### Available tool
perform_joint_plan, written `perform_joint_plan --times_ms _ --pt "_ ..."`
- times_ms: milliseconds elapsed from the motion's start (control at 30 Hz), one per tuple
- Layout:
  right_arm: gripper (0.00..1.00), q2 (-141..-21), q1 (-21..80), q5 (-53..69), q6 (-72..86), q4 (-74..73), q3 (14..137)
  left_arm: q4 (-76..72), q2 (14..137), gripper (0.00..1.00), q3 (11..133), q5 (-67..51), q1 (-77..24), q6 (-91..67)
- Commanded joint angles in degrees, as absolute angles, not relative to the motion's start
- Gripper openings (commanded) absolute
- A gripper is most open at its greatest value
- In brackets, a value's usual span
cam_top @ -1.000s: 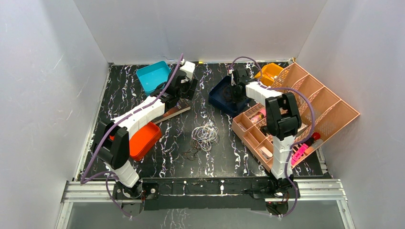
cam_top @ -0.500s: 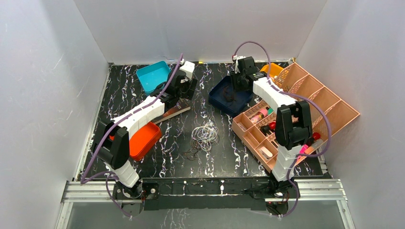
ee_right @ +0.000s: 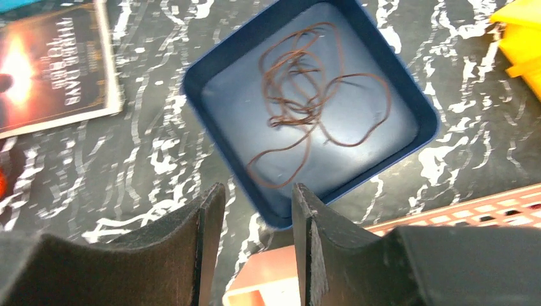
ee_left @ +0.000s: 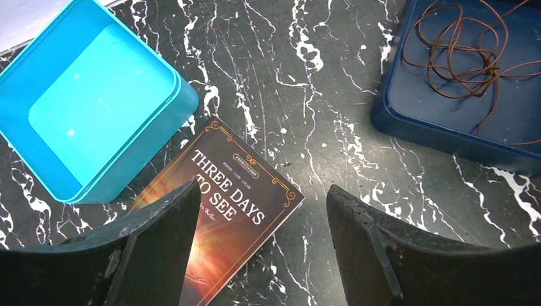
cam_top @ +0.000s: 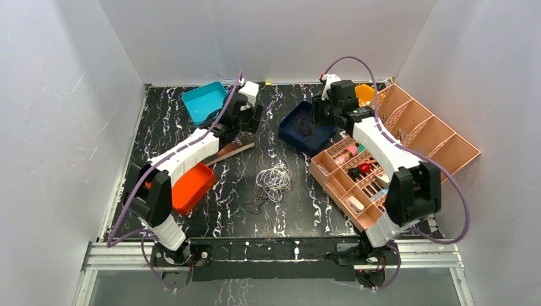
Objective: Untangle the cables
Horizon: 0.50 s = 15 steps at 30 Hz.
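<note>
On the table [cam_top: 300, 210], the navy tray [ee_right: 223, 108] is my landmark. Right hand [ee_right: 255, 210] hangs over it, spread, empty. Left hand [ee_left: 261, 210] hovers left of it, wide apart, empty. Brown cable [ee_right: 300, 95] lies inside. Whitish cables [cam_top: 274, 180] sit well toward me, dark strand [cam_top: 257, 205] beside them. I'd pinch one outer loop and lift slowly.

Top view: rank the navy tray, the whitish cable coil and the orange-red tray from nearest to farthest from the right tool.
1. navy tray: far centre, right under the right tool.
2. whitish cable coil: in the middle, nearer the arm bases.
3. orange-red tray: far off on the left side.
</note>
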<state>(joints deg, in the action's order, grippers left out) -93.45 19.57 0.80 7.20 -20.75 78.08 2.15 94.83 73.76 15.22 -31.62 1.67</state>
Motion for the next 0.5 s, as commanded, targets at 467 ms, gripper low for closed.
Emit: perform_joint_plan --times_ms 467 --pt "0.51 -67.6 24.0 8.2 19.2 -12.8 53.1 18.9 77.3 0.69 66.4 17.7 -41.7 -19.8"
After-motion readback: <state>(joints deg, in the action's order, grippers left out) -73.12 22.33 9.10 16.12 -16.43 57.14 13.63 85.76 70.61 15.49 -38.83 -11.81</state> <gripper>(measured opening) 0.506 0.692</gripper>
